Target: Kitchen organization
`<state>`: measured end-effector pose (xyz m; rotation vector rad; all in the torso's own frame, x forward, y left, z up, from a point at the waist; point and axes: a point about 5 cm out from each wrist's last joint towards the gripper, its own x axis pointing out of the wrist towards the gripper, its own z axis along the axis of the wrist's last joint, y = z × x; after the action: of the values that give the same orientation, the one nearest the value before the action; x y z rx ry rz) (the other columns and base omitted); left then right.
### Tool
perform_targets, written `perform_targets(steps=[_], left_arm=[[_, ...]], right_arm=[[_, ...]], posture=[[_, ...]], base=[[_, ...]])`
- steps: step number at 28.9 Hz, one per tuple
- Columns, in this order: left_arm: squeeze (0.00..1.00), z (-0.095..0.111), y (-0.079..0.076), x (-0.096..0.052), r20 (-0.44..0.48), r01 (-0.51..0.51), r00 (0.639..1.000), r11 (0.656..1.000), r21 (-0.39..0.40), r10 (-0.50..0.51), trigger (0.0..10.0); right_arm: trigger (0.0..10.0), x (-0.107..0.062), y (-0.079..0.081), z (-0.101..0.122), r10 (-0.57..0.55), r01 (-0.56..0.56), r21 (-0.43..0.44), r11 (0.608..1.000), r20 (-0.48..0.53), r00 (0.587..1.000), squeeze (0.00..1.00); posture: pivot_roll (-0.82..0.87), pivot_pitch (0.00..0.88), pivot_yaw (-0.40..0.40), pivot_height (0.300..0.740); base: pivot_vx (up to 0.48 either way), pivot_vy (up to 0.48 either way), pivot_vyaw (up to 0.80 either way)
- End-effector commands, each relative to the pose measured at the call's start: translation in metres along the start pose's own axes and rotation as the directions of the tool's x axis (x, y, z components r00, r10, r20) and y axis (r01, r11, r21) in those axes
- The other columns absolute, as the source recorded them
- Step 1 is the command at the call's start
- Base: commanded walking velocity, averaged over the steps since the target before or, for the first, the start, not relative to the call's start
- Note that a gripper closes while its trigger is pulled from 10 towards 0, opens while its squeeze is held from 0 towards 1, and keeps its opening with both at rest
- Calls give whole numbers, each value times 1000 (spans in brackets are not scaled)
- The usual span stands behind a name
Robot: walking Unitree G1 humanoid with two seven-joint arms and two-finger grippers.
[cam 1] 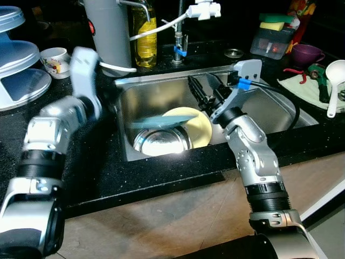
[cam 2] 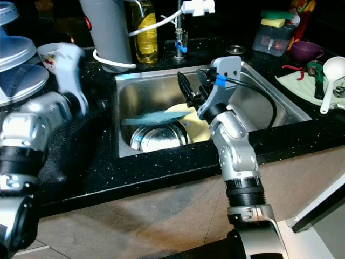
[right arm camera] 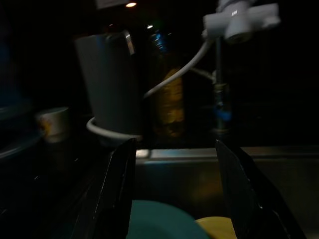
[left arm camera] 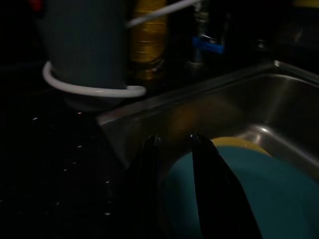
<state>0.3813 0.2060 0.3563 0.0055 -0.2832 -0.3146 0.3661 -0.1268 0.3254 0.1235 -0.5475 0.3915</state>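
Plates (cam 1: 178, 121) above bowl (cam 1: 161, 141) in sink (cam 1: 280, 110), bottle (cam 1: 144, 38) behind, cup (cam 1: 54, 60) far left

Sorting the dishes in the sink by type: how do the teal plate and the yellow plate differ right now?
The teal plate is up off the sink bottom, roughly level, with the left gripper open and not holding it; the yellow plate lies lower, leaning against the sink wall. The teal plate sits above the steel bowl; the yellow plate is beside and behind the bowl. The teal plate partly covers the yellow one. Both are round and inside the sink.
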Motion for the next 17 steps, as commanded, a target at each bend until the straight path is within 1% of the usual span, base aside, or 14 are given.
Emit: perform_targets(steps=[1, 2, 3, 5, 6, 7, 8, 9, 11, 12, 13, 14, 16, 17], left_arm=[[0, 11, 0, -2, 55, -17, 998, 1000, -15, 18, 10000], [0, 20, -7, -3, 117, -14, 993, 1000, -12, 15, 10000], [0, 23, -14, -5, 142, -5, 990, 1000, 16, 3, 10000], [0, 23, -28, -8, 170, 13, 985, 999, 49, -21, 10000], [0, 22, -32, -10, 173, 19, 985, 999, 51, -28, 10000], [0, 17, -39, -11, 162, 26, 986, 998, 63, -36, 10000], [0, 17, -39, -11, 162, 26, 986, 998, 63, -36, 10000], [0, 13, -44, -12, 157, 27, 987, 997, 70, -38, 10000], [0, 2, -52, -14, 134, 35, 990, 998, 52, -41, 10000], [0, 0, -54, -15, 136, 29, 990, 996, 81, -40, 10000], [0, -2, -55, -15, 139, 27, 989, 995, 96, -41, 10000], [0, -2, -55, -15, 139, 27, 989, 995, 96, -41, 10000], [0, -1, -59, -16, 154, 18, 988, 996, 90, -32, 10000], [0, -1, -59, -16, 154, 18, 988, 996, 90, -32, 10000]], right_arm=[[10000, -3, -4, 8, -43, 43, 11, 999, 60, 997, 0], [10000, -3, -8, 17, -92, 89, 30, 996, 106, 990, 0], [10000, -4, -9, 22, -107, 103, 37, 994, 125, 986, 0], [10000, -5, -7, 25, -115, 110, 45, 993, 131, 985, 0], [10000, -5, -5, 25, -115, 110, 46, 993, 126, 985, 0], [10000, -7, -2, 23, -107, 104, 28, 994, 106, 989, 0], [10000, -7, -2, 23, -107, 104, 28, 994, 106, 989, 0], [10000, -8, 0, 22, -102, 101, 14, 995, 93, 990, 0], [10000, -12, 3, 16, -95, 97, -24, 995, 68, 993, 0], [10000, -13, 3, 15, -101, 103, -31, 994, 60, 993, 0], [10000, -15, 2, 14, -109, 111, -44, 993, 60, 992, 0], [10000, -15, 2, 14, -109, 111, -44, 993, 60, 992, 0], [10000, -17, 0, 15, -126, 131, -81, 988, 66, 990, 0], [10000, -17, 0, 15, -126, 131, -81, 988, 66, 990, 0]], posture=[[49, 232, 17, 740], [49, 231, 15, 740], [49, 231, 14, 740], [49, 230, 13, 740], [49, 230, 13, 740], [44, 229, 14, 740], [44, 229, 14, 740], [44, 229, 14, 740], [41, 228, 15, 740], [41, 228, 15, 740], [41, 230, 15, 740], [41, 230, 15, 740], [36, 230, 16, 740], [36, 230, 16, 740]], base=[[0, 0, 0], [0, 0, 0], [0, 0, 0], [0, 0, 0], [0, 0, 0], [0, 0, 0], [0, 0, 0], [0, 0, 0], [0, 0, 0], [0, 0, 0], [0, 0, 0], [0, 0, 0], [0, 0, 0], [0, 0, 0]])
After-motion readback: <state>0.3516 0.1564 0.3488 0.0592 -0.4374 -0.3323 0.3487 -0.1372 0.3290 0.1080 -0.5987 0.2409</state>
